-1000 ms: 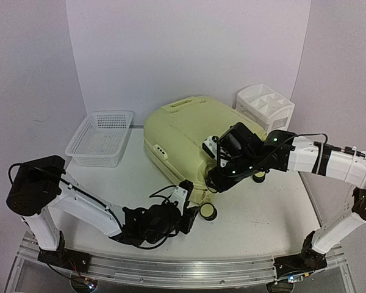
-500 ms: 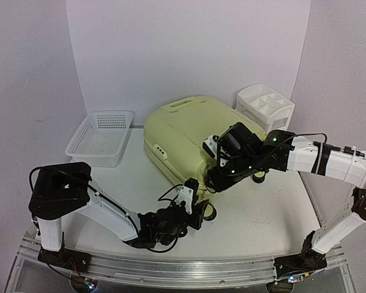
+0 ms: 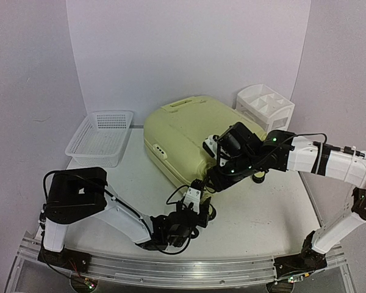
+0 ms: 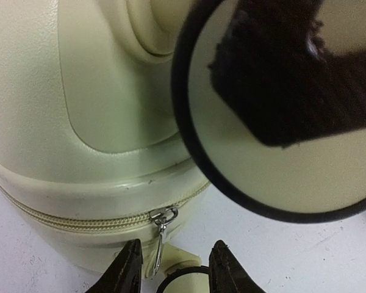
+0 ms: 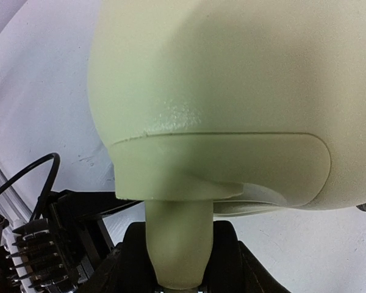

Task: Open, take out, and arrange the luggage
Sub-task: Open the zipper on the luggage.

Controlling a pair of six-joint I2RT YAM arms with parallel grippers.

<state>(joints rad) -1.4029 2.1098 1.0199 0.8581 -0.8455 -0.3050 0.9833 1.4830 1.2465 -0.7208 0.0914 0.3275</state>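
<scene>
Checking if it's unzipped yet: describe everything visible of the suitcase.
The suitcase is a pale yellow-green hard shell, rounded corners, lying flat and shut on the table. Moulded handle on the far side; cream, black-rimmed wheels nearest. The right gripper clamps a cream corner post; the left gripper, fingers apart, straddles the metal zipper pull.

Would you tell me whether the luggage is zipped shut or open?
Shut: the luggage halves meet, and its zipper lies closed beside the pull.

No readable text, label, brand, number or sign in any view, the luggage (image 3: 177, 128) shell at the centre of the overhead frame plain and unmarked
</scene>
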